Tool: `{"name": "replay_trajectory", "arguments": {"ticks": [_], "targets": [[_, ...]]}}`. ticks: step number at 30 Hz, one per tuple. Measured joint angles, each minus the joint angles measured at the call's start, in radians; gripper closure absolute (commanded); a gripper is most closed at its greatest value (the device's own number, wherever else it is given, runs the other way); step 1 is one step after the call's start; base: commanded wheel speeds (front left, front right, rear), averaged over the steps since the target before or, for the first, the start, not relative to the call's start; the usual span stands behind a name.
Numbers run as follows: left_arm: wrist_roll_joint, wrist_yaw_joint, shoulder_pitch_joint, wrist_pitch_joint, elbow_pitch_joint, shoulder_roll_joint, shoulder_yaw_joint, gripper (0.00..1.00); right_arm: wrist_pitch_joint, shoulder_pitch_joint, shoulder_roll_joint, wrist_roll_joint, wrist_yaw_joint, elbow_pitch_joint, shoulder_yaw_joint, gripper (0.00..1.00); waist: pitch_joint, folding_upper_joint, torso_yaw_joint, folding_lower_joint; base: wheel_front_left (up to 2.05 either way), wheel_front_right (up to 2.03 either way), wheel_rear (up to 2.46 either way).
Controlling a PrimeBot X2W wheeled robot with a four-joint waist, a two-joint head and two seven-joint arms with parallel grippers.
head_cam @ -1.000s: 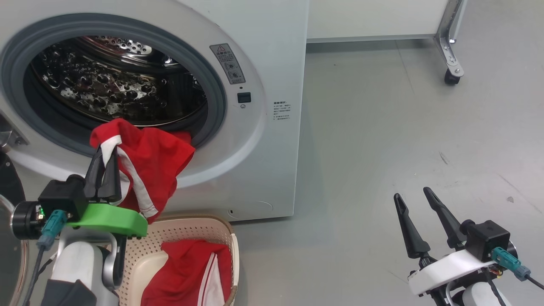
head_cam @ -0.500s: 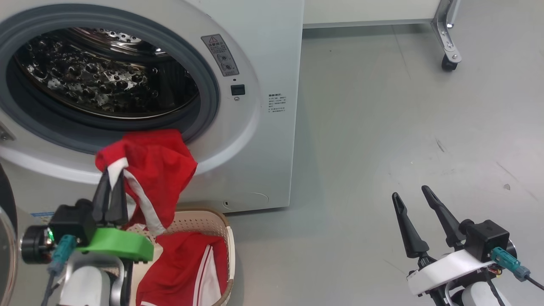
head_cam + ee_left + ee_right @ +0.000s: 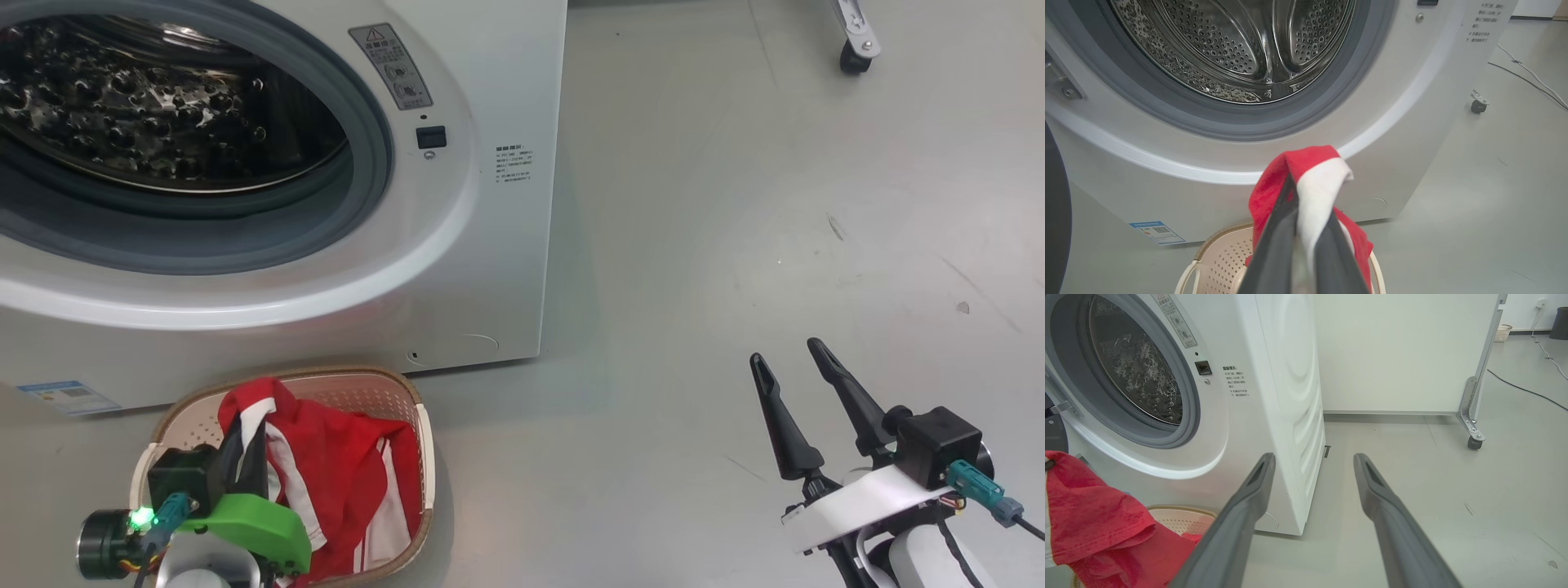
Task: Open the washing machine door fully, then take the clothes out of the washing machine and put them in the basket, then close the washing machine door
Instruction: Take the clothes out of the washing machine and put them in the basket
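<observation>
The white washing machine [image 3: 457, 245] stands open, and its steel drum [image 3: 1241, 45] looks bare inside. A dark edge of the washing machine door [image 3: 1054, 212] shows at the far left of the left wrist view. My left gripper [image 3: 245, 425] is shut on a red garment with white trim [image 3: 1314, 171], held low over the cream basket [image 3: 420, 425] in front of the machine. The garment drapes into the basket onto more red clothes [image 3: 351, 482]. My right gripper [image 3: 788, 359] hangs open and empty over the floor, well to the right.
The grey floor [image 3: 735, 245] stretches to the right of the machine. A caster on a metal leg [image 3: 853, 53] stands at the back right, under a white panel [image 3: 1392, 355]. Cables [image 3: 1523, 390] trail over the floor further back.
My left gripper has lowered the red garment from the port's lip down to the basket. The head camera has tilted down. The right gripper has stayed put.
</observation>
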Motion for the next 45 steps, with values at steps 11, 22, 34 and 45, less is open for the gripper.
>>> {"name": "replay_trajectory", "arguments": {"ticks": [11, 22, 34, 45], "targets": [[0.012, 0.012, -0.070, 0.016, 0.066, -0.001, -0.013, 1.00, 0.000, -0.051, -0.011, 0.000, 0.000, -0.016, 0.003, 0.00, 0.101, 0.0000, -0.036, 0.0001, 0.00, 0.00, 0.00], [0.013, 0.039, -0.165, 0.039, 0.182, 0.028, 0.035, 1.00, 0.000, -0.082, -0.035, 0.001, 0.000, -0.031, -0.007, 0.00, 0.203, 0.0000, -0.075, 0.0001, 0.00, 0.00, 0.00], [-0.052, 0.057, -0.248, 0.061, 0.332, 0.027, 0.112, 1.00, 0.000, -0.104, -0.068, 0.001, 0.000, -0.048, -0.030, 0.00, 0.290, 0.0000, -0.085, 0.0001, 0.00, 0.00, 0.00], [-0.121, 0.070, -0.329, 0.065, 0.449, 0.018, 0.177, 1.00, 0.000, -0.112, -0.088, 0.001, 0.000, -0.058, -0.031, 0.00, 0.343, 0.0000, -0.078, 0.0001, 0.00, 0.00, 0.00]]}}
